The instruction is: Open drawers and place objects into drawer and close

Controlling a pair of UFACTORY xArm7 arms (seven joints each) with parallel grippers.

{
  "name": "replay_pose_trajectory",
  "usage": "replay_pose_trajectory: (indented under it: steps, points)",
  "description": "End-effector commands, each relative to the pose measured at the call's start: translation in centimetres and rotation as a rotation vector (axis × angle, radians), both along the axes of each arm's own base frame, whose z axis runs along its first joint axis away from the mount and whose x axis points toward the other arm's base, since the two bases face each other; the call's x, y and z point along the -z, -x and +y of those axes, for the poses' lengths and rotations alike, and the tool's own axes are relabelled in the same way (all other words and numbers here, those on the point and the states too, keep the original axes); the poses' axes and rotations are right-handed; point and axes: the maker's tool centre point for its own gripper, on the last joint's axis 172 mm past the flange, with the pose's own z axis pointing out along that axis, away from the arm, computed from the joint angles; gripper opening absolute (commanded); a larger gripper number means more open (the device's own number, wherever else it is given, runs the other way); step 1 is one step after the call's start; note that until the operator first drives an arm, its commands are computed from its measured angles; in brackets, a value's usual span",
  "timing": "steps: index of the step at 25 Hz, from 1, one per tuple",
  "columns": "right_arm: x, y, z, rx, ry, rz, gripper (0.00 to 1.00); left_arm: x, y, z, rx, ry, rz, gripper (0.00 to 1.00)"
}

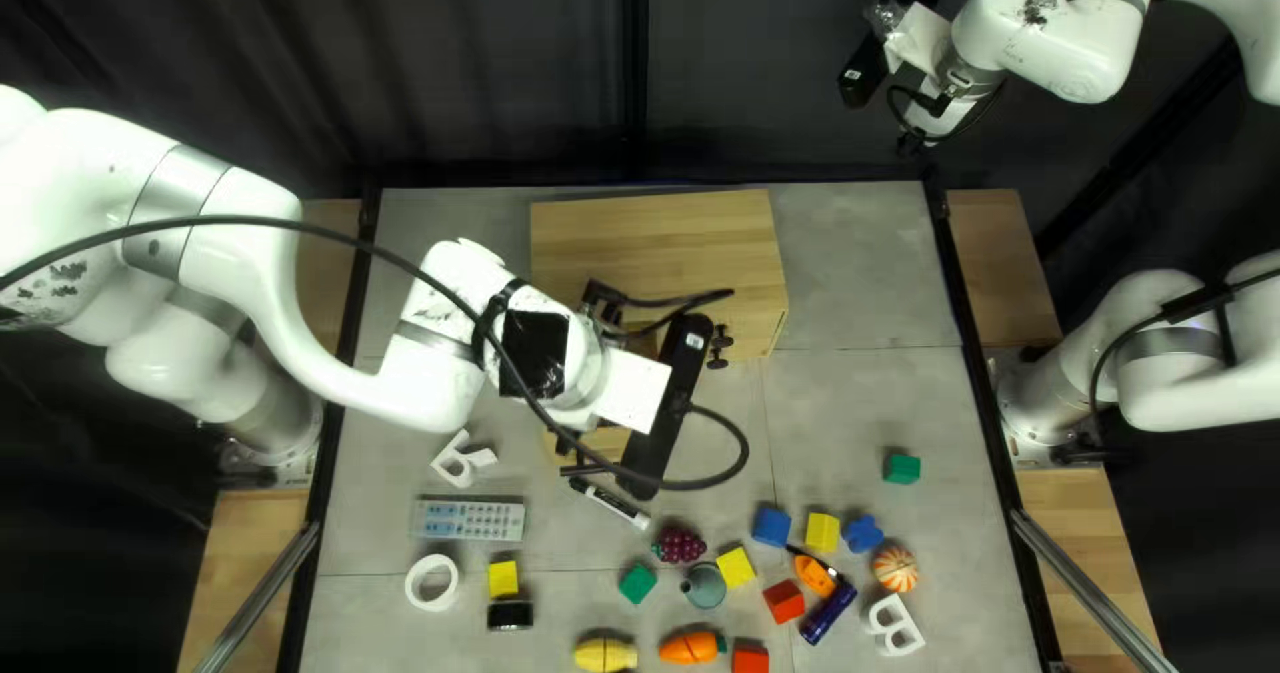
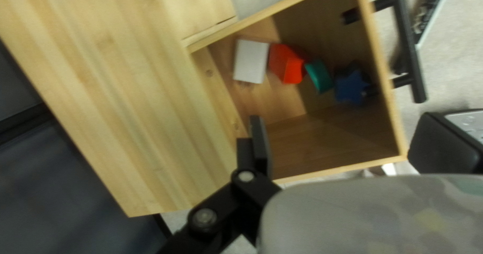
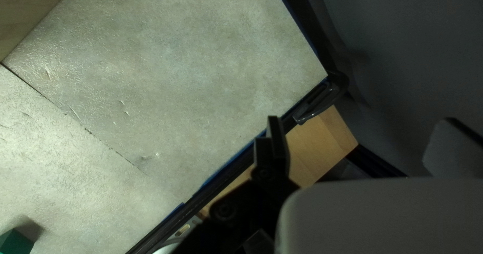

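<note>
Your left gripper (image 2: 343, 125) hung above the open drawer (image 2: 393, 108), fingers apart, empty. Ahead, inside: white block (image 2: 250, 61), red block (image 2: 286, 63), green block (image 2: 319, 76), blue star (image 2: 352, 88); the top left view hid these. Loading seemed in hand; next likely called for backing clear, then closing. Right gripper (image 3: 359, 123), far off, stood spread.

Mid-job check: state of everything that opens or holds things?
Left gripper: open, holding nothing.
Right gripper: open, holding nothing.
Drawer under left gripper: open, four objects inside.
Black handle by cabinet, top left view: its drawer's state, closed.
</note>
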Motion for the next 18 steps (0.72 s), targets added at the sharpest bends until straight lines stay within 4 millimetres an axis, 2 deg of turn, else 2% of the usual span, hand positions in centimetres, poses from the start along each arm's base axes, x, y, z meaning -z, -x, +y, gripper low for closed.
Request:
replay_pose_trajectory:
  steps: [1,3,8,9,10,12,18]
  points:
    - [0.0,0.0,0.0,0.0,0.0,0.0,1.0,1.4,0.3,-4.9,0.049,0.037,0.0,1.0]
    - [0.0,0.0,0.0,0.0,0.0,0.0,1.0,2.4,0.8,-8.3,0.076,0.068,0.001,1.0]
    - [0.0,0.0,0.0,0.0,0.0,0.0,1.0,4.9,2.4,-13.1,0.031,0.14,0.039,1.0]
    - [0.0,0.0,0.0,0.0,0.0,0.0,1.0,5.1,2.5,-13.7,0.018,0.145,0.048,1.0]
    - [0.0,0.0,0.0,0.0,0.0,0.0,1.0,5.3,2.9,-15.1,0.008,0.149,0.065,1.0]
    - [0.0,0.0,0.0,0.0,0.0,0.0,1.0,4.8,3.8,-16.8,0.042,0.143,0.091,1.0]
    - [0.0,0.0,0.0,0.0,0.0,0.0,1.0,4.8,3.8,-16.8,0.042,0.143,0.091,1.0]
